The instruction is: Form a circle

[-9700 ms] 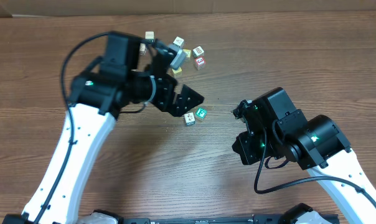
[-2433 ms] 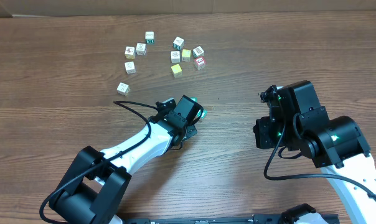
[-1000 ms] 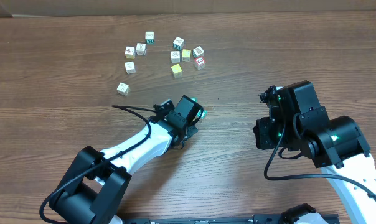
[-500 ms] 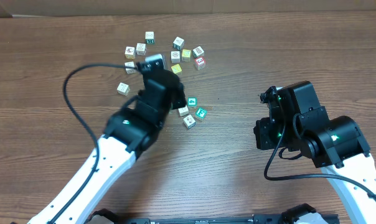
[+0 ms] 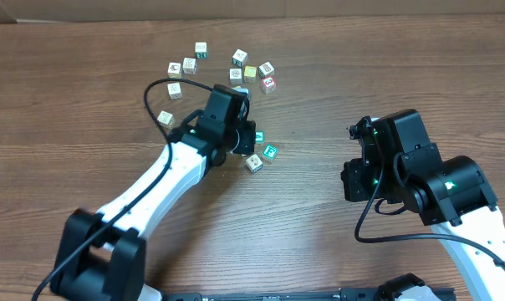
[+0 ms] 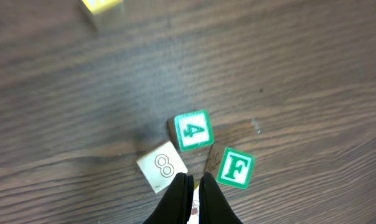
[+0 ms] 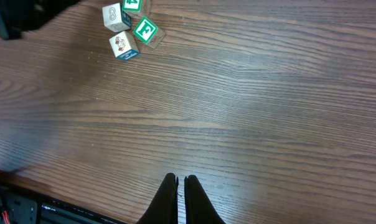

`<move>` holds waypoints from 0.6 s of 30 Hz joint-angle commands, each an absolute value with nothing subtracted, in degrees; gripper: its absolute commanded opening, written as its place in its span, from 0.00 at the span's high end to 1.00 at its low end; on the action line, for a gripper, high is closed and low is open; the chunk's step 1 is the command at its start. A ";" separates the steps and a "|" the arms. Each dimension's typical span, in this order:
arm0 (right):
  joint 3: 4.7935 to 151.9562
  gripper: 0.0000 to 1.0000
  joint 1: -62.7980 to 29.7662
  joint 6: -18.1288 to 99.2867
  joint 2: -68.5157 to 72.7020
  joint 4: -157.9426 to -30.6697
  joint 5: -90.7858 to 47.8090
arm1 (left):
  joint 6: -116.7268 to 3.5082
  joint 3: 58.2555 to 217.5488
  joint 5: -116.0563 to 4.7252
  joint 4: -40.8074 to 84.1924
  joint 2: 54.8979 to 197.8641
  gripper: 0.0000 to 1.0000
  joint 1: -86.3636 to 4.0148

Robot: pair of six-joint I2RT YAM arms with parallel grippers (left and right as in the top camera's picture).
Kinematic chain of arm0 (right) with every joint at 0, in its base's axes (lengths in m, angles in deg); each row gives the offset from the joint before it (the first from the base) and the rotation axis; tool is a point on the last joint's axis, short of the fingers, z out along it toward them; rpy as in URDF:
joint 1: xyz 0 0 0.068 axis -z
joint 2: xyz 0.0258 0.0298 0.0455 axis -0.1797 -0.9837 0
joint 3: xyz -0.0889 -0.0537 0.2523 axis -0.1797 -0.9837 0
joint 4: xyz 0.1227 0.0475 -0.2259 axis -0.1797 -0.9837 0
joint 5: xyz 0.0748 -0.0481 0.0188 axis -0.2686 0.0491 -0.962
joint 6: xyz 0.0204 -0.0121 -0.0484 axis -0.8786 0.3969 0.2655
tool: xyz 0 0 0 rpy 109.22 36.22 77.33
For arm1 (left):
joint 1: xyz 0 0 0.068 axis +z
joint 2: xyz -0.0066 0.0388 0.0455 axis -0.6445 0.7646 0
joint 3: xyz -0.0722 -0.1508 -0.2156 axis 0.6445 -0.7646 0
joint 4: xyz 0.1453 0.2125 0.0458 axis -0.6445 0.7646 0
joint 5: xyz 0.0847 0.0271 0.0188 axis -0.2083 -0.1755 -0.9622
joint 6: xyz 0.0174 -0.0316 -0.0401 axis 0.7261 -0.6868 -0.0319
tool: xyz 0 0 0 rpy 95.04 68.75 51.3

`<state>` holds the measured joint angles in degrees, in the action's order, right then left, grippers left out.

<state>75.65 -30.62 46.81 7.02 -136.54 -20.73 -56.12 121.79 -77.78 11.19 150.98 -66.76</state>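
Overhead: clenched, empty-looking left tool (image 5: pixel 242 140) is hovering over the circle (image 5: pixel 269 152) at its tip; left wrist: it is pointing between cube 8 (image 6: pixel 162 167) and cube F (image 6: pixel 235 167), probably risking scattering them; right wrist: clenched right tool (image 7: pixel 180 183) is idling well away.

We look down on our left hand (image 6: pixel 195 181), its two dark fingers pressed together at the bottom edge. Just above the tips lie three cubes on the wooden desk (image 6: pixel 300 74): a green "4" cube (image 6: pixel 193 130), a white "8" cube (image 6: pixel 162 167) touching its lower left corner, and a green "F" cube (image 6: pixel 235 167) just beside on the right. A yellow cube (image 6: pixel 101 7) sits well apart, cut off at the top left.
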 commanded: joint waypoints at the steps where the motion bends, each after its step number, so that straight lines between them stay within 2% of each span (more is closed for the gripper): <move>1: 77.01 0.96 -30.36 47.05 8.09 -136.39 -21.17 | -54.22 121.51 -74.90 10.18 153.21 0.96 -66.76; 18: 77.01 0.96 -30.36 47.05 8.09 -136.19 -21.17 | -53.14 121.51 -72.85 10.49 156.29 0.96 -66.93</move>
